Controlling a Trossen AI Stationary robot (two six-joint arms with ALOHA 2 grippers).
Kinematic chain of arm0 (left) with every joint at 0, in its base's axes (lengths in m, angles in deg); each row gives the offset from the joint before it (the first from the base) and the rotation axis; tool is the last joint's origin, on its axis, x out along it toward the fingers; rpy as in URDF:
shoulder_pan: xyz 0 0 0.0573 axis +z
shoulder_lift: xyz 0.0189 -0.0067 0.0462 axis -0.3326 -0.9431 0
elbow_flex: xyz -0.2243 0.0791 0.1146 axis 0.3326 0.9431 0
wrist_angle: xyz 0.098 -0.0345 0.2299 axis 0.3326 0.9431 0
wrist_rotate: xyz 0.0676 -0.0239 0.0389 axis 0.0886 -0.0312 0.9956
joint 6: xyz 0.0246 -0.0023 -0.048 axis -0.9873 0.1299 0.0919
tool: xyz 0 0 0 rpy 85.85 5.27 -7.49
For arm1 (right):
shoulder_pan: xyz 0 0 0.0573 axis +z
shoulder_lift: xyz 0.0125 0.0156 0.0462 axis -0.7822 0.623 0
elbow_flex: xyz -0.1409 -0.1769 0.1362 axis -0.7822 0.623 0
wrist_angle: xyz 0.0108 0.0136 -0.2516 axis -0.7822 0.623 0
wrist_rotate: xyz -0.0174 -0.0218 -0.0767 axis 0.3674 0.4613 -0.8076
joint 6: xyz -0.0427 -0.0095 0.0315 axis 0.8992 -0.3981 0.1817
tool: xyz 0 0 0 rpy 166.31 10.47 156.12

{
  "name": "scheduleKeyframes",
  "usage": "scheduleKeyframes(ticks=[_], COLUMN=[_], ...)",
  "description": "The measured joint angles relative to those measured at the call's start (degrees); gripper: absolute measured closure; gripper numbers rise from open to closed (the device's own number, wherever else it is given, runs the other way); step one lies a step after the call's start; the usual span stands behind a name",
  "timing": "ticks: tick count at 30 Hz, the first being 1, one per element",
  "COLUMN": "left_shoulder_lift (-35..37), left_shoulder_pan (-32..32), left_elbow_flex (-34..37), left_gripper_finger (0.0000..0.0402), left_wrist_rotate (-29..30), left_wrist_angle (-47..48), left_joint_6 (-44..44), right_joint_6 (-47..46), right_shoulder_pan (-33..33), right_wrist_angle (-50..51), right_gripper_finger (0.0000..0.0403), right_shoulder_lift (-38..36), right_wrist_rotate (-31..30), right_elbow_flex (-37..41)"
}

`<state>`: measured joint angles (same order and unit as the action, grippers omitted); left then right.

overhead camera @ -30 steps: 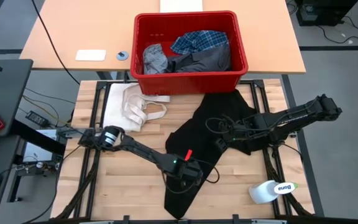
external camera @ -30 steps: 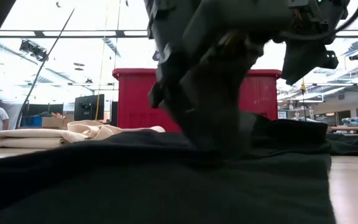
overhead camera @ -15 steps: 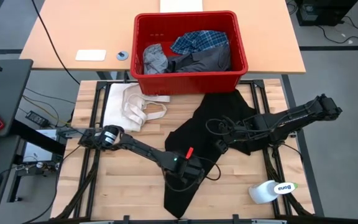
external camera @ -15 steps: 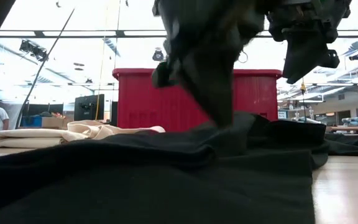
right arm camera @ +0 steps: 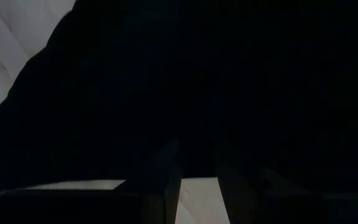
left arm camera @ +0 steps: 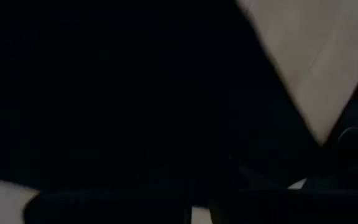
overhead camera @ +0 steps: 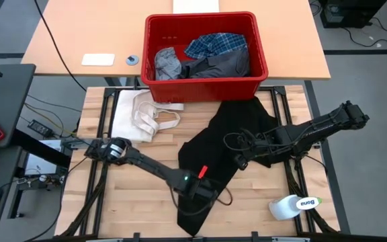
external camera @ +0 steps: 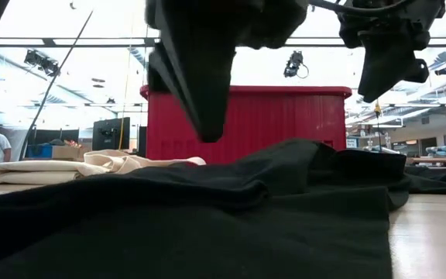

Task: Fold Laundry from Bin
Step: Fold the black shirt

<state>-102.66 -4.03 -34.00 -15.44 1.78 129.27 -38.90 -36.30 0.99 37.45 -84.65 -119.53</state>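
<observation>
Change: left gripper point(overhead camera: 195, 190) is raised off the black garment point(overhead camera: 230, 134) | jaws, half open earlier, now nearly closed | garment is spread below the red bin point(overhead camera: 261, 57) | regrasp is needed.

Bin point(overhead camera: 205, 86): bright red. Inside: blue/white plaid shirt point(overhead camera: 215, 44), dk grey garment point(overhead camera: 220, 65), lt grey garment point(overhead camera: 166, 64). On table: black garment point(overhead camera: 237, 124); cream-white cloth point(overhead camera: 143, 113). Tabletop point(overhead camera: 136, 195): pale wood.

Two dark, slim multi-joint arms. Left arm point(overhead camera: 146, 165): silver-grey round joint housing, small green light, red tab near wrist. Right arm point(overhead camera: 314, 126): black looped cabling near wrist.
</observation>
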Motion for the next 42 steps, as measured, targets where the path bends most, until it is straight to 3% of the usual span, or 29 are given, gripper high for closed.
scheduleKeyframes(ticks=[10,16,23,27,35,39,42], left_shoulder_lift=[0.04,0.02,0.31,0.24,0.13,0.28,0.52], left_shoulder_pan=[0.45,3.33,4.62,4.62,4.27,4.25,4.25], left_elbow_flex=[3.42,10.99,12.48,12.55,12.61,12.7,12.74], left_gripper_finger=[0.02,0.017,0.0211,0.0267,0.0386,0.0387,0.0386], left_wrist_rotate=[8.63,8.58,8.92,10.78,11.11,10.07,7.7], left_wrist_angle=[-9.87,-13.89,-14.26,-14.72,-15.95,-19.83,-22.51], left_joint_6=[3.29,5.67,5.41,5.49,6.64,8.62,9.65], right_joint_6=[-1.25,-2.23,-4.84,-4.97,-4.53,-4.76,-4.9], right_shoulder_pan=[0.23,1.33,2.77,3.58,6.02,7.27,8.97], right_wrist_angle=[-1.13,-2.11,-2.17,-2.67,-1.64,-0.52,-0.52], right_gripper_finger=[0.0294,0.0294,0.0294,0.0294,0.0294,0.0294,0.0294], right_shoulder_lift=[0.0,0.0,0.0,0.0,0.0,-0.02,0.02], right_wrist_rotate=[-1.55,-1.76,-2.81,-2.4,4.36,10.32,11.07], right_elbow_flex=[0.0,0.0,0.0,0.0,0.0,0.0,0.0])
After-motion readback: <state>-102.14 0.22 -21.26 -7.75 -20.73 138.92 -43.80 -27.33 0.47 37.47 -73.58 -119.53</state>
